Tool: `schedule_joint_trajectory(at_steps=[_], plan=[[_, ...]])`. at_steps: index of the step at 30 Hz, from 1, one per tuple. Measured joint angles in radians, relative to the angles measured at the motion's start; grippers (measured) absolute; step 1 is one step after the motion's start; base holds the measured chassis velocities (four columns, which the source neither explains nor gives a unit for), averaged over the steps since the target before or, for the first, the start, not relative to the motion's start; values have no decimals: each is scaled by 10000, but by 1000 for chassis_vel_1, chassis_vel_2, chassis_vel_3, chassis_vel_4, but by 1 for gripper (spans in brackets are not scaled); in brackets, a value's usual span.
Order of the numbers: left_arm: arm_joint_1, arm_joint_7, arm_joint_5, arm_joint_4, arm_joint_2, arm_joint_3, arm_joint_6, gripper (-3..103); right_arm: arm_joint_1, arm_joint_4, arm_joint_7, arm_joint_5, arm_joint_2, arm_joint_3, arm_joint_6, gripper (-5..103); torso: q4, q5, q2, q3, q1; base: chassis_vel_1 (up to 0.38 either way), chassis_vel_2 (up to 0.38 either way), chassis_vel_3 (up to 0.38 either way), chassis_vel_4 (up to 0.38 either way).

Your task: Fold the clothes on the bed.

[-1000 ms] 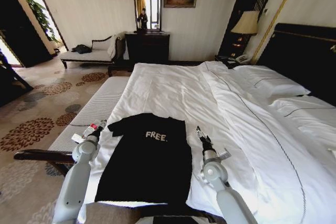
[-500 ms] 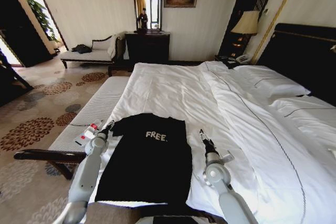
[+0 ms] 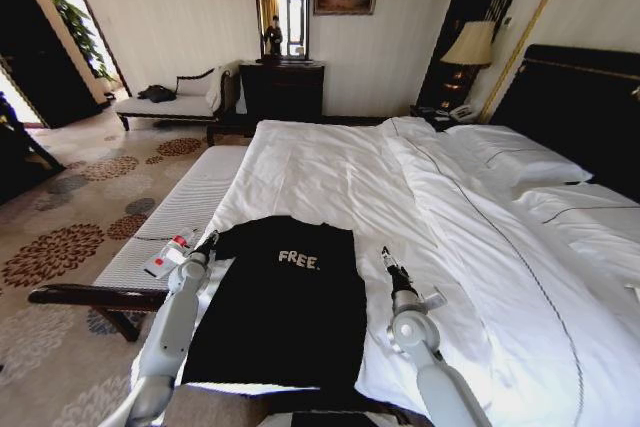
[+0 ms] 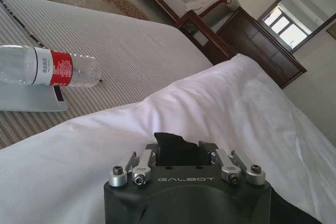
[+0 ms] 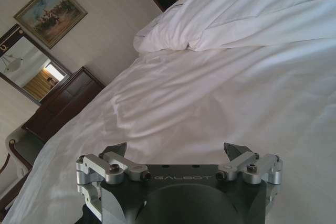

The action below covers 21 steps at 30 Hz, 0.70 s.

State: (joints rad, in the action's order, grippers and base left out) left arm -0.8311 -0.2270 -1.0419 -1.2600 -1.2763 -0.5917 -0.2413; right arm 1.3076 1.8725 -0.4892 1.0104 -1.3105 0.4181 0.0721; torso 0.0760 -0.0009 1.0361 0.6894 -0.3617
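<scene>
Black T-shirt (image 3: 280, 302) lies flat on the bed (image 3: 420, 197), between both claws. Left gripper (image 3: 207, 243) at its left sleeve, closing on the fabric. Right gripper (image 3: 387, 259) just right of the shirt, released, over white sheet.

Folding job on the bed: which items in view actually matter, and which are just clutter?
Job items:
- black T-shirt, flat on the bed
- left gripper at its left sleeve
- right gripper, open, beside its right edge

Clutter:
- plastic bottle on the striped bench
- pillows
- lamp
- mirror
</scene>
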Motion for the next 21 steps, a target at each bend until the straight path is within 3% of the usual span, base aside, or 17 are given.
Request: schedule_joint_trajectory(at_steps=[4, 8, 10, 13, 21], plan=[[-77, -7, -32, -164, 29, -5, -11, 32, 5, 6, -13, -3, -3, -16, -1, 100, -3, 0, 0, 0, 0, 0, 0, 0, 0], [-286, -70, -105, -592, 92, -90, -15, 10, 49, 11, -37, -24, 1, -24, -2, 100, -3, 2, 0, 0, 0, 0, 0, 0, 0], [-321, -77, -126, -668, 114, -100, -15, 10, 50, 12, -37, -26, 5, -23, -1, 100, -3, 2, 0, 0, 0, 0, 0, 0, 0], [-509, -88, -222, -1065, 307, -104, -17, 1, 51, 13, -60, -27, 28, -5, 6, 100, -6, 3, 0, 0, 1, 0, 0, 0, 0], [-699, -97, -302, -1964, 627, 591, -28, 0, 50, -37, -134, -32, 49, -5, 34, 100, -5, 4, 0, 0, 0, 0, 0, 0, 0]])
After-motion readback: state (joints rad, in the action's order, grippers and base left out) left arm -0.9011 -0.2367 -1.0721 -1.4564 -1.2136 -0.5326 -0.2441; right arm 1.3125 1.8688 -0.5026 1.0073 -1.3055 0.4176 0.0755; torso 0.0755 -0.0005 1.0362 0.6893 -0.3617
